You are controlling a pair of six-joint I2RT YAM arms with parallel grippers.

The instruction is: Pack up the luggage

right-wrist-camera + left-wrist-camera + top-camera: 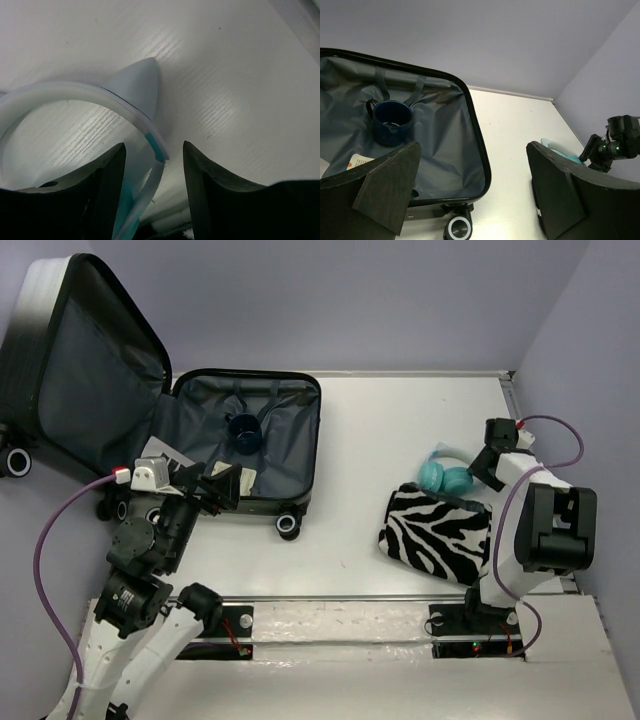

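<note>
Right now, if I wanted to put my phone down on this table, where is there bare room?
The widest bare patch of table lies between the luggage and the teal headphones and zebra pouch. The far right corner, beyond the headphones, is bare too. Crowded: the right side, where the right gripper straddles the headphones.

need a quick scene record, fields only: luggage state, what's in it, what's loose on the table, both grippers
luggage: open, lid swung up to the left, at the table's left side
inside: dark blue mug, upright
loose on table: teal headphones; zebra pouch beside them on the near side
left gripper: open, empty, over the luggage's near rim
right gripper: open, fingers astride the headphones' band, not clamped
outside luggage: headphones, pouch
</note>
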